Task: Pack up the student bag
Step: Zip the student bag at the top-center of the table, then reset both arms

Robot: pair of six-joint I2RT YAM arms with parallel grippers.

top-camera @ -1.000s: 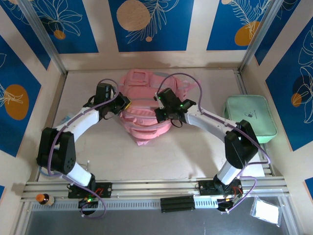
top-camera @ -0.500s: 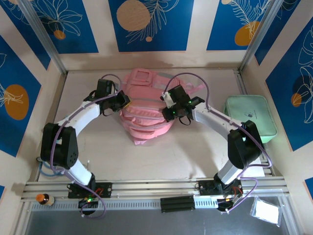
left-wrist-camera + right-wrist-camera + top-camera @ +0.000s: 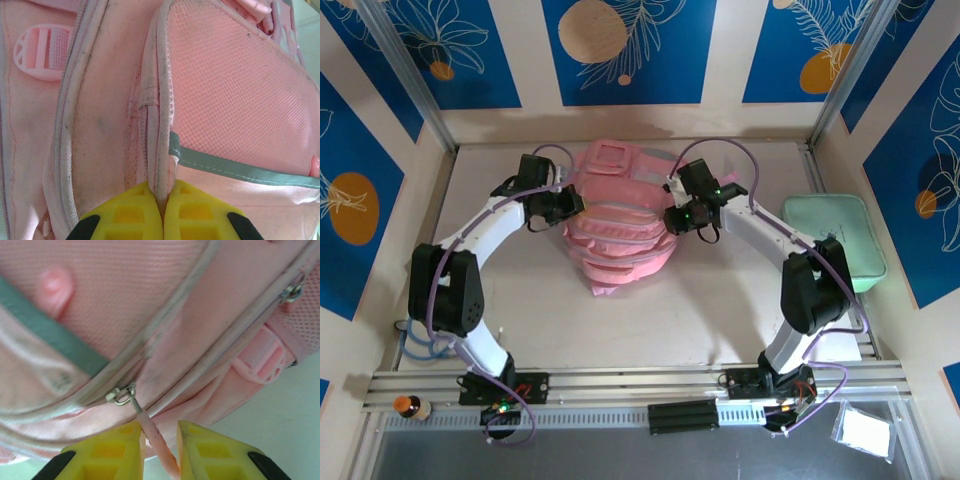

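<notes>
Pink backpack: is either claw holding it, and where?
Yes: left gripper pinches the backpack by the seam beside its mesh pocket; right gripper stands open around the pink zip pull, not clamping.

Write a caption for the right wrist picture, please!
The right end effector, slightly open, straddles the pink zip pull of the student bag.

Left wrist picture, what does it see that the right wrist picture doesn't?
Left wrist: the left hand pinched shut on a seam of the bag. Right wrist: the right hand open around the pink zip tab, plus some table. Both: the pink bag, grey trim, a pink buckle, yellow fingers.
</notes>
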